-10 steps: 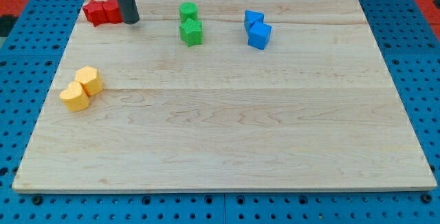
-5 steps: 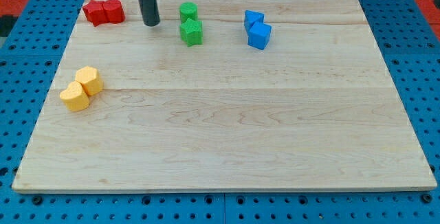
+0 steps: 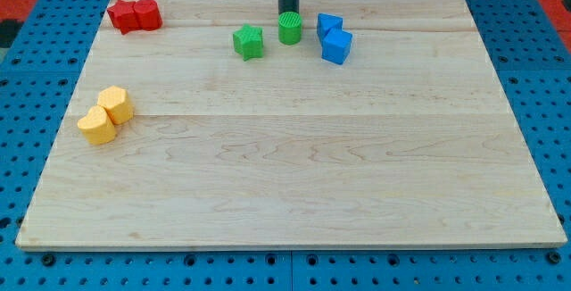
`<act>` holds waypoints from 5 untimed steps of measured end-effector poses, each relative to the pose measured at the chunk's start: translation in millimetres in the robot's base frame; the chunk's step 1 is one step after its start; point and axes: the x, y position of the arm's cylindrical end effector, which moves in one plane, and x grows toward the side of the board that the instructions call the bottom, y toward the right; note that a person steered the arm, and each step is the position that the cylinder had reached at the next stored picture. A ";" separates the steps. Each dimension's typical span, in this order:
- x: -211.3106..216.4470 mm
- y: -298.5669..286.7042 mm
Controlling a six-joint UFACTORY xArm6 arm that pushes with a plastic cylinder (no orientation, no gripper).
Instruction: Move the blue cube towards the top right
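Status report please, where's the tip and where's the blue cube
My tip at the view's top, right behind the green cylinder. Blue cube untouched, to the tip's right, against the other blue block. Green cylinder sits left of the blue pair.

My tip (image 3: pixel 288 13) sits right behind the green cylinder (image 3: pixel 289 29), which blocks the straight path down. Narrow gap between cylinder and blue cube (image 3: pixel 336 46); second blue block (image 3: pixel 328 26) touches it. Green star (image 3: pixel 248 42) on the view's left.
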 end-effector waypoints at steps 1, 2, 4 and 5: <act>37.0 33.2; 67.9 50.8; 100.1 51.5; 130.2 54.3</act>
